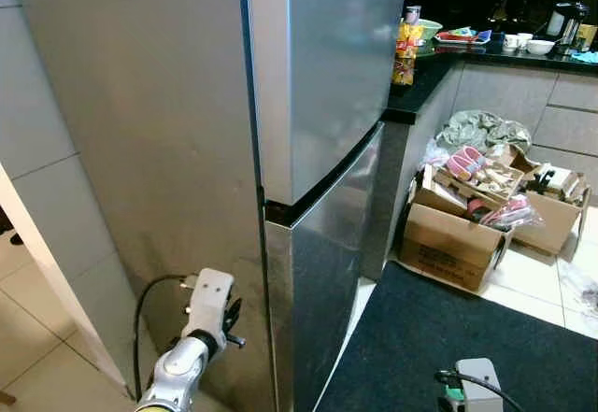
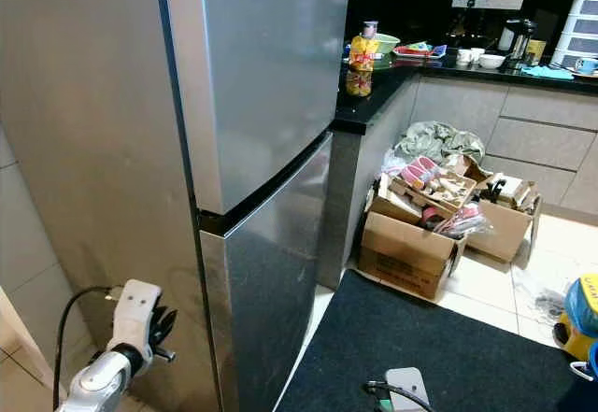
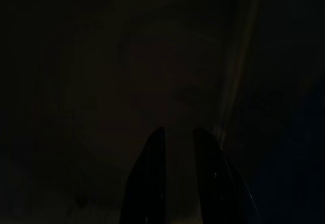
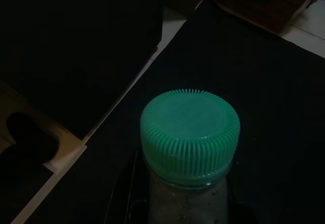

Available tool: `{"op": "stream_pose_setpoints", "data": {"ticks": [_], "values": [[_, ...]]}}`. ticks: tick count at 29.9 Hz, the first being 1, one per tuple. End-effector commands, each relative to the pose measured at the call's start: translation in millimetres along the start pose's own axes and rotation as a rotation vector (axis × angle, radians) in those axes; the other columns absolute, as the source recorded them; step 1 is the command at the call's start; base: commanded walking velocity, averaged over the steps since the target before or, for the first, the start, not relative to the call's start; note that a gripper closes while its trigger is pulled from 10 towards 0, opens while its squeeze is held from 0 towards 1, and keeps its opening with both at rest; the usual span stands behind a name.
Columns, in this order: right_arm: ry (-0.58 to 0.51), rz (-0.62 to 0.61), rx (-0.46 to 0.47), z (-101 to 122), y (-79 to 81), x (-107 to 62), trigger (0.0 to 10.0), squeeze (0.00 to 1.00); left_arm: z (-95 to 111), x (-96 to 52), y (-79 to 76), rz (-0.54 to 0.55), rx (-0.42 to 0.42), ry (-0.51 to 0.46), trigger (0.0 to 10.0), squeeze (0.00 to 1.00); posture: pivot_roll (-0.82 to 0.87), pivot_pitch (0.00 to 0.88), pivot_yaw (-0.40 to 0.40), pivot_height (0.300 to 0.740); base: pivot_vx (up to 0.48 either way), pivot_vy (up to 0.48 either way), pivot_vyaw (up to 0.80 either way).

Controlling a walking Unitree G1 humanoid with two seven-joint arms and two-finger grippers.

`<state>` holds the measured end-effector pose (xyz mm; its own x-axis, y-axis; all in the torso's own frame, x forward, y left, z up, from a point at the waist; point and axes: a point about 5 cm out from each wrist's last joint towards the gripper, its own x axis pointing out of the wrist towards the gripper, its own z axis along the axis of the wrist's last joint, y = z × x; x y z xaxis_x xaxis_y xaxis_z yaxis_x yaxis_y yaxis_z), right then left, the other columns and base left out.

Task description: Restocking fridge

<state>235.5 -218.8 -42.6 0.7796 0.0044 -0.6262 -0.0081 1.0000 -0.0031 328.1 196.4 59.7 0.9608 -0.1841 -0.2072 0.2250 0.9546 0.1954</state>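
While dark hides most, right gripper [image 4: 183, 203] clasps a green-capped bottle [image 4: 189, 132].
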Motion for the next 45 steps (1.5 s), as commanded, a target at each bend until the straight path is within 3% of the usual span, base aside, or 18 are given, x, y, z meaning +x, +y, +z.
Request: {"op": "stream_pose_setpoints", "data": {"ticks": [1, 5, 9, 15, 31, 45], "values": [[-0.022, -0.02, 0.021, -0.2, -5.1, -2.0, 10.0, 0.0, 10.9, 6.4, -3.5, -0.017, 0.016, -0.028, 10.0, 0.0, -0.04, 0.074, 0.023, 0.74, 0.0, 0.0, 0.0], [-0.026, -0.022, 0.022, -0.7, -5.7, -2.5, 10.0, 0.0, 21.6, 12.8, -0.8, -0.012, -0.01, -0.046, 10.0, 0.0, -0.04, 0.074, 0.026, 0.74, 0.0, 0.0, 0.0], [-0.035, -0.028, 0.02, 0.9, -6.0, -2.3, 10.0, 0.0, 33.8, 19.6, -0.1, -0.022, 0.039, -0.064, 10.0, 0.0, -0.04, 0.073, 0.027, 0.74, 0.0, 0.0, 0.0], [-0.048, -0.034, 0.023, 3.3, -7.1, -2.0, 10.0, 0.0, 39.6, 23.3, 1.0, -0.008, 0.039, -0.069, 10.0, 0.0, -0.05, 0.075, 0.034, 0.74, 0.0, 0.0, 0.0], [-0.073, -0.044, 0.015, 5.2, -10.0, -3.2, 10.0, 0.0, 46.3, 33.1, -17.5, -0.071, 0.012, -0.053, 10.0, 0.0, -0.08, 0.096, 0.045, 0.74, 0.0, 0.0, 0.0], [-0.082, -0.047, 0.009, 1.7, -11.1, -5.7, 10.0, 0.0, 59.1, 38.6, -30.7, -0.134, -0.083, -0.115, 10.0, 0.0, -0.1, 0.127, 0.052, 0.74, 0.0, 0.0, 0.0]]}}
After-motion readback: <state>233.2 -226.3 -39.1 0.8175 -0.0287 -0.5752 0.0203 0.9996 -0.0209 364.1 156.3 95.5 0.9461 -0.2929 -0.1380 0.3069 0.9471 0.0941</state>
